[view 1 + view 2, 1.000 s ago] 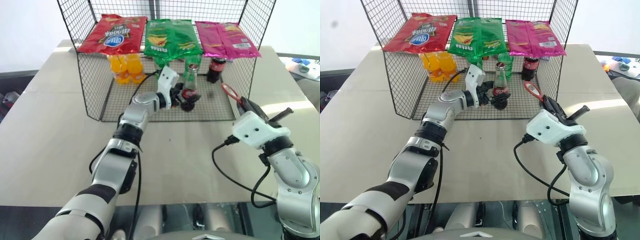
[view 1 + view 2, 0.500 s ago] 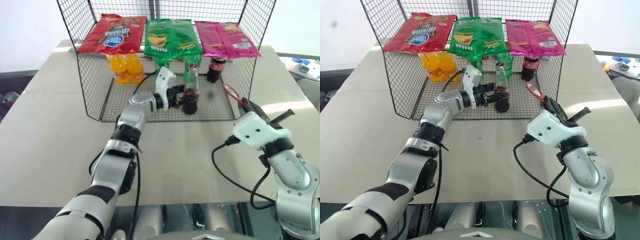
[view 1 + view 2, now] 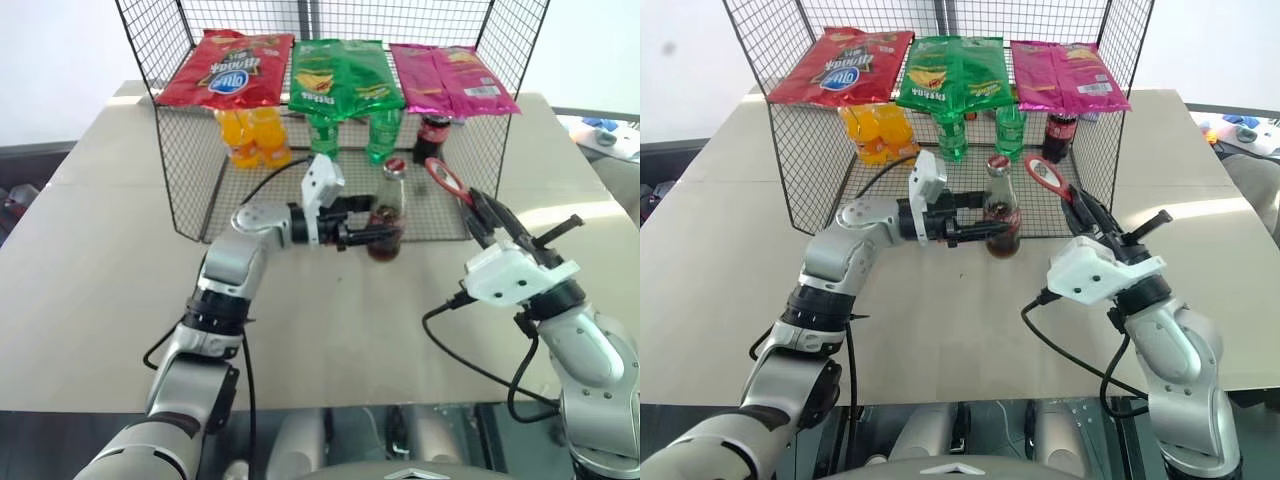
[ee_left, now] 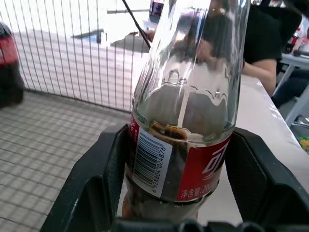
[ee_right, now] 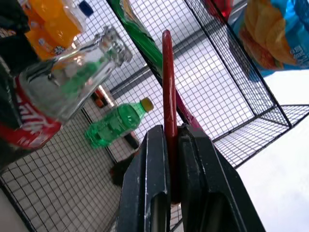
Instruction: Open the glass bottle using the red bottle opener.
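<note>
Left end effector clamps small clear glass cola bottle at its red label, just above the beige desk by wire-mesh rack. Right end effector, beside it, pinches flat red bottle opener upright.

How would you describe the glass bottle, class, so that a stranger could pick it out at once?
Start at the wire mesh cage on the tan table, with snack bags on top. At its open front edge, the left claw grips the glass bottle around its red label. Unlike the green plastic bottles and the stubby dark bottle standing farther back, it is clear glass with a narrow neck.
</note>
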You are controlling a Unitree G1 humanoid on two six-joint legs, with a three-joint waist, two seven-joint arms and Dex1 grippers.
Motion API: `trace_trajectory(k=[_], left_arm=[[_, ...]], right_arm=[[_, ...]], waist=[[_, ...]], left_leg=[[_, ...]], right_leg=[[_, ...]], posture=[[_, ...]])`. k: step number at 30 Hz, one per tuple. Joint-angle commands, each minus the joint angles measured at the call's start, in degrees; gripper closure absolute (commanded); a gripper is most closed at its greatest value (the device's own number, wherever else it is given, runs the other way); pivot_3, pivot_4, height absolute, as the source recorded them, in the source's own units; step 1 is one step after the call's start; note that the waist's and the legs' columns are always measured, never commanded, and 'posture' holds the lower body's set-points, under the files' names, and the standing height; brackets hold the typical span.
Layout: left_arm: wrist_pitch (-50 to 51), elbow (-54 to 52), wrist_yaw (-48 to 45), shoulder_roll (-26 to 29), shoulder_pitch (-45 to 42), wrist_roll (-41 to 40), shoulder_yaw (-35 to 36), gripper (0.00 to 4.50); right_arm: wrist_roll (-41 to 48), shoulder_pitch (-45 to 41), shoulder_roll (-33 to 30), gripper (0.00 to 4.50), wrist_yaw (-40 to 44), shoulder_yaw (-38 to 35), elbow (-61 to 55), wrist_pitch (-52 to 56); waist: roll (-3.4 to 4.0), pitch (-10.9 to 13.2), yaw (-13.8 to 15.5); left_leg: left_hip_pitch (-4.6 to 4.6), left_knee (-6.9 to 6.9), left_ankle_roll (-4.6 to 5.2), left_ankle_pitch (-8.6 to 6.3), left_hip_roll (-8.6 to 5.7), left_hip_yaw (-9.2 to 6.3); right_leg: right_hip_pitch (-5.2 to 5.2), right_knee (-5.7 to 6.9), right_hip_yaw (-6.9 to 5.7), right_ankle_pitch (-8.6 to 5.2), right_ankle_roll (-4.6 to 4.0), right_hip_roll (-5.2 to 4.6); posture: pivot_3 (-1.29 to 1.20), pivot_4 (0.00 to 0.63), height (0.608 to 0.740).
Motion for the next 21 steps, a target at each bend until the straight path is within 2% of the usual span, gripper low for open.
trace_trajectory(k=[1, 6, 21], left_arm=[[0.4, -4.2, -0.4, 1.0, -1.0, -0.9, 0.1, 1.95], [-0.6, -4.6, -1.4, 2.5, 0.0, 0.2, -1.5, 1.95], [-2.2, -6.3, -1.9, 5.4, 3.8, 0.8, -2.5, 1.95]], right_arm=[[0.0, -1.3, -0.3, 4.5, -3.7, 0.8, 1.9, -6.0], [-3.9, -1.5, -0.5, 4.5, -8.2, 5.5, 9.7, -13.3], [-8.8, -2.6, -0.5, 4.5, -17.7, 10.3, 24.4, -24.1]], waist=[[0.0, 0.0, 0.0], [0.0, 0.0, 0.0], [-0.01, 0.0, 0.0]], left_leg=[[0.01, 0.0, 0.01, -0.01, 0.0, 0.0], [0.01, 0.0, 0.05, -0.03, 0.02, 0.01], [0.06, 0.05, 0.1, -0.06, 0.03, 0.1]], right_leg=[[0.0, 0.0, 0.01, 0.0, 0.0, 0.0], [-0.01, -0.01, 0.06, 0.0, -0.01, 0.03], [-0.01, 0.0, 0.18, 0.0, -0.01, 0.03]], posture=[[0.0, 0.15, 0.74], [0.0, 0.15, 0.74], [0.0, 0.15, 0.74]])
